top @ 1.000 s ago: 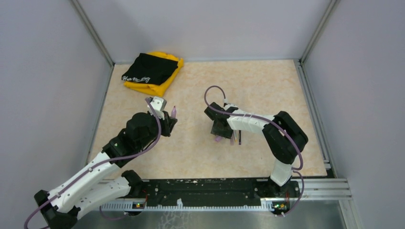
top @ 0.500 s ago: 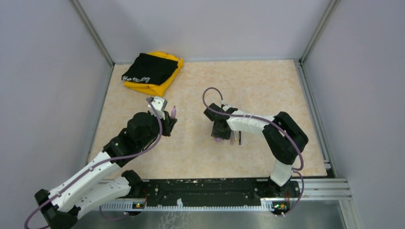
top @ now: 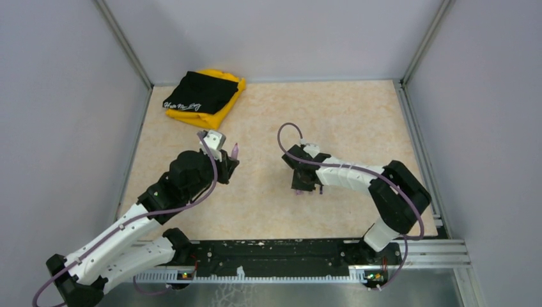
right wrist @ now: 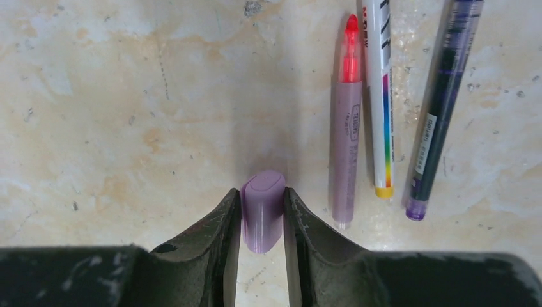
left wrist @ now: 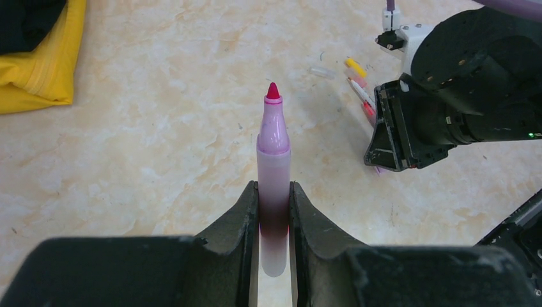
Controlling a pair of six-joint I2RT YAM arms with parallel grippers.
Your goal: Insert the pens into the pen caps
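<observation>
My left gripper is shut on a lilac pen with a red tip and holds it above the table, tip pointing away. My right gripper is low over the table and shut on the lilac cap. Right of that cap lie three pens side by side: a pinkish-red one, a white one with an orange end and a dark one. In the left wrist view an orange-yellow cap and a pink cap lie beside the right gripper.
A folded yellow and black cloth lies at the far left corner and shows in the left wrist view. Grey walls enclose the table. A black rail runs along the near edge.
My right gripper has shifted a little nearer, and its elbow has swung out to the right. The left arm with the lilac pen has hardly moved.
</observation>
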